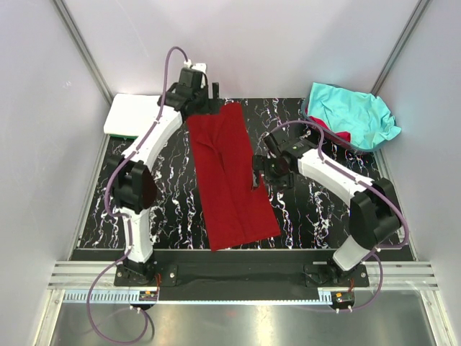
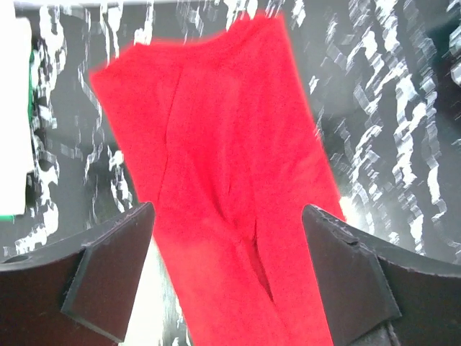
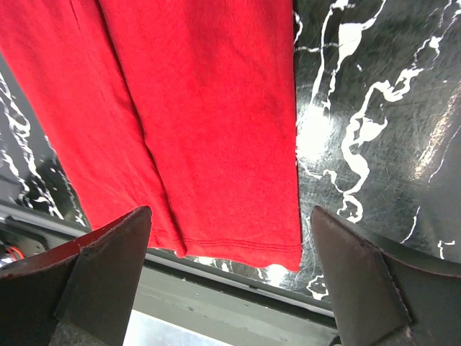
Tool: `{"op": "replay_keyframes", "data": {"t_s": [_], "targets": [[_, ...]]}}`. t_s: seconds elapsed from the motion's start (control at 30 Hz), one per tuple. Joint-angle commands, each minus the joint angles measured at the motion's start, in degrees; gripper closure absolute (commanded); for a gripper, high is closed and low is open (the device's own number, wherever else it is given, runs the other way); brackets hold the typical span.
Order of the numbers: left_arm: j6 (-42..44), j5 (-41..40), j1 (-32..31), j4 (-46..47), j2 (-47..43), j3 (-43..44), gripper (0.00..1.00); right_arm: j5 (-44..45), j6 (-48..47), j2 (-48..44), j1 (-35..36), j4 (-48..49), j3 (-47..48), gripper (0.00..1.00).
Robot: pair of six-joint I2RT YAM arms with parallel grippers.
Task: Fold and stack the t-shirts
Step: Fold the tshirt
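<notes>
A dark red t-shirt (image 1: 229, 176) lies folded into a long strip down the middle of the black marbled mat (image 1: 176, 191). It also shows in the left wrist view (image 2: 223, 173) and the right wrist view (image 3: 194, 108). My left gripper (image 1: 205, 97) hangs open over the strip's far end, holding nothing. My right gripper (image 1: 256, 176) hangs open at the strip's right edge, empty. A crumpled turquoise t-shirt (image 1: 353, 115) lies at the far right over a bit of red cloth (image 1: 338, 134). A white folded t-shirt (image 1: 133, 114) lies on a green one (image 1: 124, 135) at the far left.
Grey walls close in the mat on three sides. A metal rail (image 1: 238, 274) runs along the near edge, where both arm bases stand. The mat's front edge (image 3: 238, 281) shows in the right wrist view.
</notes>
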Motion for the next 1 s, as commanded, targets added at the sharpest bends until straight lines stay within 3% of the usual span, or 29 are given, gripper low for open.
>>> {"op": "replay_keyframes", "data": {"t_s": [0.0, 0.2, 0.6, 0.97], "targets": [[-2.64, -6.69, -2.71, -0.80, 1.05, -7.14, 0.11, 0.43, -2.05, -1.93, 0.67, 0.90, -0.60, 0.00], [-10.55, -8.66, -4.03, 1.22, 6.75, -8.39, 0.13, 1.05, -0.46, -4.83, -0.56, 0.72, -1.91, 0.00], [-16.11, 2.25, -7.79, -0.44, 25.21, 7.95, 0.16, 0.70, 0.24, -9.84, -3.99, 1.15, -9.21, 0.00], [-12.59, -1.08, -10.27, -0.62, 18.90, 3.13, 0.11, -1.06, 0.59, -7.03, -5.40, 3.27, -8.33, 0.00]]}}
